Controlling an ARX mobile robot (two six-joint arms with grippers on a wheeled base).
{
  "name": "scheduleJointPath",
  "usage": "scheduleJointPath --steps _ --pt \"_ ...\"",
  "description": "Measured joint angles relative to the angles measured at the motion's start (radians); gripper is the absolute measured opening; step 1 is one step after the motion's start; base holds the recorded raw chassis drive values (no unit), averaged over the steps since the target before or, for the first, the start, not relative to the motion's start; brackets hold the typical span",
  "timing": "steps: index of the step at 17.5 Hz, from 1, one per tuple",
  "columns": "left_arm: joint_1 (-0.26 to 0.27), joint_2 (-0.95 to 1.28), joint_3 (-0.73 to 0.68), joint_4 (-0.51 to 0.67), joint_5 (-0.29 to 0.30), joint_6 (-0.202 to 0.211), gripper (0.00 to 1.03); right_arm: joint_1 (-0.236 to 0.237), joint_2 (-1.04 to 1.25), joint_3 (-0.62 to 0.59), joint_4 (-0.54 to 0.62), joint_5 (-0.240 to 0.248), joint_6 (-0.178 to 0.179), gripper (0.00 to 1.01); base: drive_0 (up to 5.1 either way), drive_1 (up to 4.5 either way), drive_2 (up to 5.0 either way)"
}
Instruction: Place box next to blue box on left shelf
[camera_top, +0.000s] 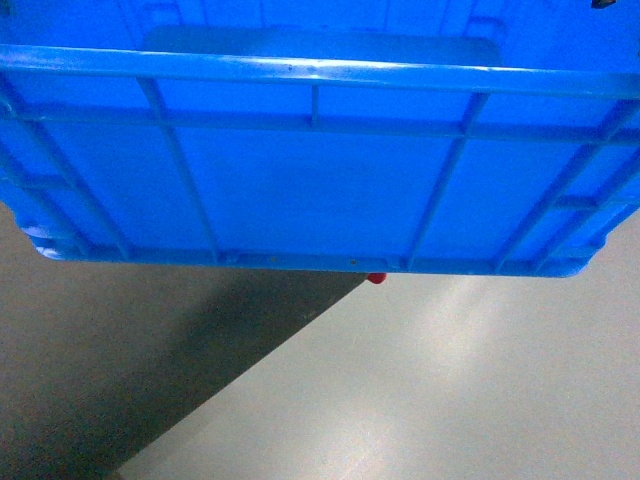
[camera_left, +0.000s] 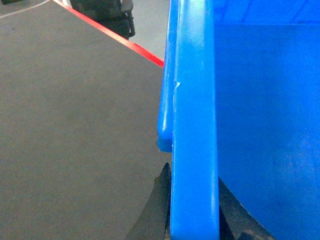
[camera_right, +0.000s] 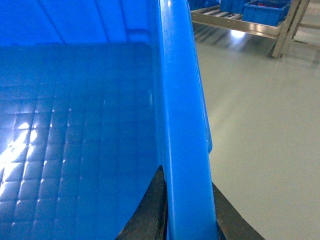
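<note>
The big blue box (camera_top: 320, 190) hangs above the floor (camera_top: 450, 390), each hand clamped on a side rim: left hand (camera_left: 194, 210) and right hand (camera_right: 187, 210). Beyond the right hand stands a metal shelf (camera_right: 235, 25) holding blue crates (camera_right: 265, 11).

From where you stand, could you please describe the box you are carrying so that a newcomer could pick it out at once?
It fills the top of the head view, hanging over the grey floor: a large bright blue box with a thick rim and ribbed sides. The left gripper and right gripper each clamp its rim. Unlike the smaller blue bin on the distant rack, it is empty and held up.
</note>
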Motion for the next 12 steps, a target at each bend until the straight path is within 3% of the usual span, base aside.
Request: scheduleJointPath --steps 12 --pt "0.0 0.0 0.0 0.0 0.0 0.0 0.09 0.0 0.0 0.0 -0.001 0.001 -0.002 0.1 -1.4 -1.43 -1.4"
